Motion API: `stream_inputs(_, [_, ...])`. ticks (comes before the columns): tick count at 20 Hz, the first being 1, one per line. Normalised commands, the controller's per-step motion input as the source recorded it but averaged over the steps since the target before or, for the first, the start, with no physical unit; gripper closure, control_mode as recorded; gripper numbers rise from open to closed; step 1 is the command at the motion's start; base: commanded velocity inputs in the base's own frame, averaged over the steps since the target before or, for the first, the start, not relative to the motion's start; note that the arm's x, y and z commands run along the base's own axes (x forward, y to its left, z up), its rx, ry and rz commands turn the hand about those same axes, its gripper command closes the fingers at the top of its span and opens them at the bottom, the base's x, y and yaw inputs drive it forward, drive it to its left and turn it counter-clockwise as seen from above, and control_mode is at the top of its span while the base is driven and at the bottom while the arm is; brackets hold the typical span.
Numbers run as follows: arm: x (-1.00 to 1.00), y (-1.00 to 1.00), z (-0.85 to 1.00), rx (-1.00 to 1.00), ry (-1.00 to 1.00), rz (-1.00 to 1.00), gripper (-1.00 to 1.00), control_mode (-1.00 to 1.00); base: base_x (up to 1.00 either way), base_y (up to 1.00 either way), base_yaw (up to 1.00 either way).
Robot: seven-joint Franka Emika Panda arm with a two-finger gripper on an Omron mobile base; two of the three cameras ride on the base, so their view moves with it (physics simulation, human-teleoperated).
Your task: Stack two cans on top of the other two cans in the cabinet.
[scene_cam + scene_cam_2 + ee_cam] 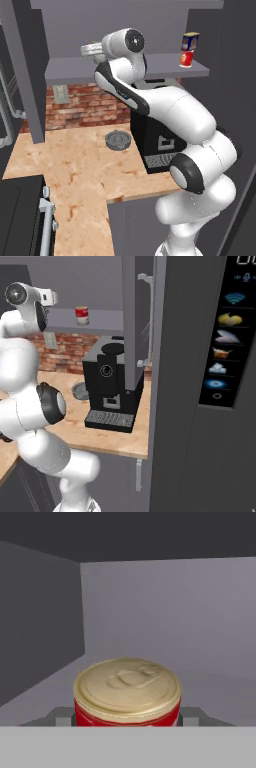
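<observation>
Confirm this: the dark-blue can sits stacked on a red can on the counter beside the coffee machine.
Not the counter. In the left base view the dark-blue can stands on a red can up on the cabinet shelf, above the coffee machine.

A red can stands close in front, low in the middle of the view; its gold lid with a pull tab faces up and slightly toward me; only the top of its red side shows under the rim. Two grey fingertips flank it, one on each side, right against its wall. Behind it the flat grey shelf of the cabinet runs back to plain grey walls.
</observation>
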Motion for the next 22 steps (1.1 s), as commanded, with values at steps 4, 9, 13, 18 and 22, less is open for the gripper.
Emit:
stream_inputs(4, [-0.12, -0.08, 0.32, 0.0, 0.0, -0.39, 1.0, -1.0, 0.0, 0.0, 0.0])
stream_inputs(9, [-0.12, -0.02, 0.3, 0.0, 0.0, -0.34, 1.0, -1.0, 0.0, 0.0, 0.0])
stream_inputs(13, [-0.03, -0.02, 0.28, 0.0, 0.0, -0.29, 1.0, -1.0, 0.0, 0.0, 0.0])
stream_inputs(18, [-0.01, -0.14, 0.27, 0.0, 0.0, -0.24, 1.0, -1.0, 0.0, 0.0, 0.0])
stream_inputs(22, [0.0, -0.28, 0.22, 0.0, 0.0, -0.17, 1.0, -1.0, 0.0, 0.0, 0.0])
